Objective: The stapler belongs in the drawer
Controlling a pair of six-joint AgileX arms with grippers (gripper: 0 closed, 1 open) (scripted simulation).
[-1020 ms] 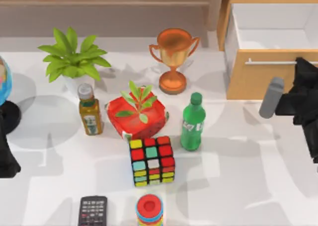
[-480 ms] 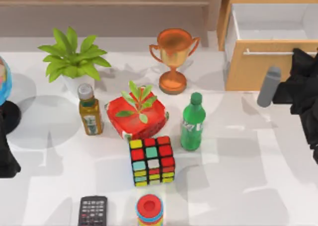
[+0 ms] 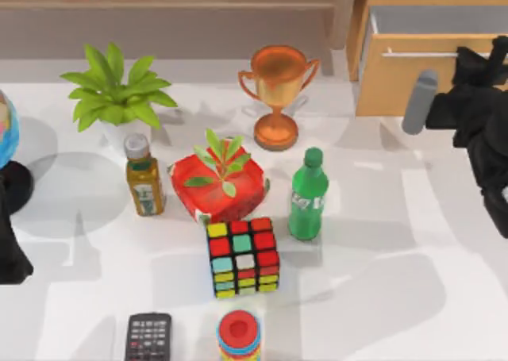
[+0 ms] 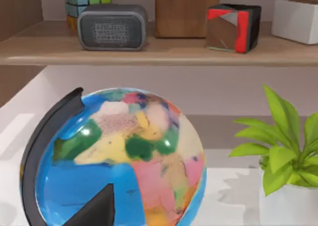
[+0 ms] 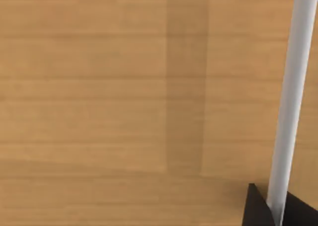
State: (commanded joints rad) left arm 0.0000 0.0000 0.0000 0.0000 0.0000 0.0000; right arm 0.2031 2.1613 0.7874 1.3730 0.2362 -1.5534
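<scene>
Since a second ago the drawer (image 3: 413, 75) has slid nearly shut toward the back, my right gripper (image 3: 468, 59) at its handle (image 3: 421, 53), grip unclear. Stapler (image 3: 418, 101) is not in view: light, rigid, best pinched mid-body.

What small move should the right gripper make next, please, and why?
Probably push the thin silver bar handle toward the table's back: the light tan wooden drawer shows only a narrow strip of its inside, the right gripper is at that handle, and no stapler is in view outside. The left arm is parked at the left edge.
</scene>
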